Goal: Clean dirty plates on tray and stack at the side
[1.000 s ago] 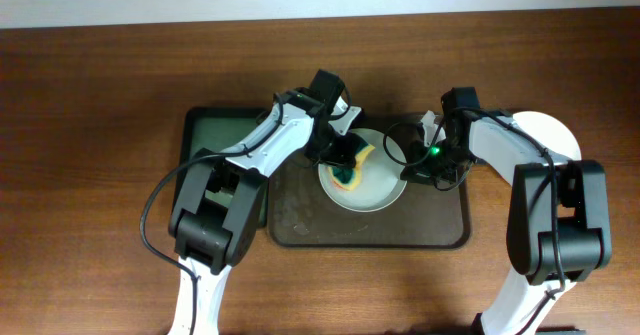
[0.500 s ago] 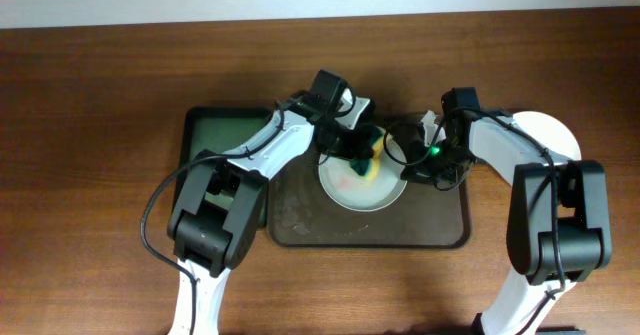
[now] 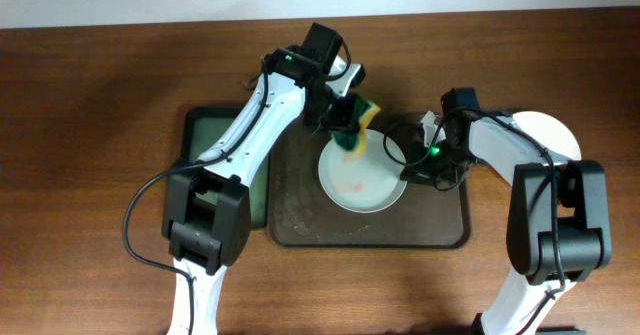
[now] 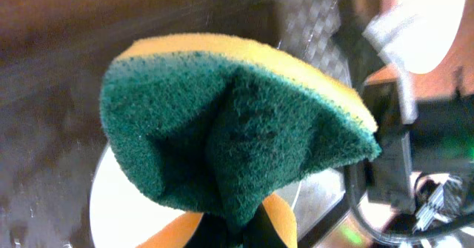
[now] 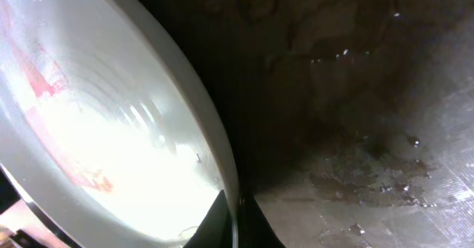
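Observation:
One white plate [image 3: 365,180] lies on the dark brown tray [image 3: 300,215], a faint red smear near its middle. My left gripper [image 3: 345,127] is shut on a yellow and green sponge [image 3: 355,125], held over the plate's far rim. In the left wrist view the sponge [image 4: 237,129] fills the frame, pinched at the left gripper [image 4: 244,237], with the plate [image 4: 126,211] below. My right gripper [image 3: 408,163] is shut on the plate's right rim. The right wrist view shows the plate [image 5: 111,129], with red streaks, and its rim running between the right gripper [image 5: 235,218] fingers.
A second white plate [image 3: 550,133] rests on the table at the right, partly under the right arm. A narrower black tray with a green inside [image 3: 215,135] adjoins the brown tray's left side. The brown tray's surface [image 5: 355,152] looks wet.
My left gripper has taken the sponge off the plate's middle and up toward the tray's far edge. The smear now shows uncovered. The right arm has stayed put.

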Controlling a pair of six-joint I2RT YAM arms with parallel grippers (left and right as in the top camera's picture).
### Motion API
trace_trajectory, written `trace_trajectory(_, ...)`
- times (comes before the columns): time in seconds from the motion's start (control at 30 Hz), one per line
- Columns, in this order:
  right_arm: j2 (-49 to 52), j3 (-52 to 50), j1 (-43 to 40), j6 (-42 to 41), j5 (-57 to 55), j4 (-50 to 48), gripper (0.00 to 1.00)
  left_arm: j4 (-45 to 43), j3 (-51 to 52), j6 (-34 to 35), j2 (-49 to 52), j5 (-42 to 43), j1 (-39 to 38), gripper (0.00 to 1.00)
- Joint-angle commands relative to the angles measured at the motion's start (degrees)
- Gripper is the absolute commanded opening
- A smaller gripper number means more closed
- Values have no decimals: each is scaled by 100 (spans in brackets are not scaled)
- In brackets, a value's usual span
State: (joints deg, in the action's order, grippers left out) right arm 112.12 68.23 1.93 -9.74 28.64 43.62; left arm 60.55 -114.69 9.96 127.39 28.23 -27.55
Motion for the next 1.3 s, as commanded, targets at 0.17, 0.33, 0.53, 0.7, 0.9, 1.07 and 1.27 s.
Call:
trace_trajectory(0.17,-101,-52,35,20,92,9,49,684,-90,433,-120,1117,380,0)
trace_trajectory(0.33,-101,-50,35,20,92,9,49,942,-42,984,-87,1130,404,0)
trace_trajectory(0.53,-101,-50,35,20,92,13,41,1060,225,1145,-79,1445,332,0)
trace_trajectory(0.7,-101,-52,35,20,92,11,29,1047,798,1150,-76,1447,249,0)
trace_trajectory(0.9,-101,-52,35,17,94,11,25,608,1174,1320,-76,1375,225,0)
trace_trajectory(1.07,-101,-50,35,20,94,9,24,37,1528,1709,-76,984,251,0)
trace_trajectory(1.27,-103,-52,35,20,94,11,22,-529,1537,1937,2,1443,448,0)
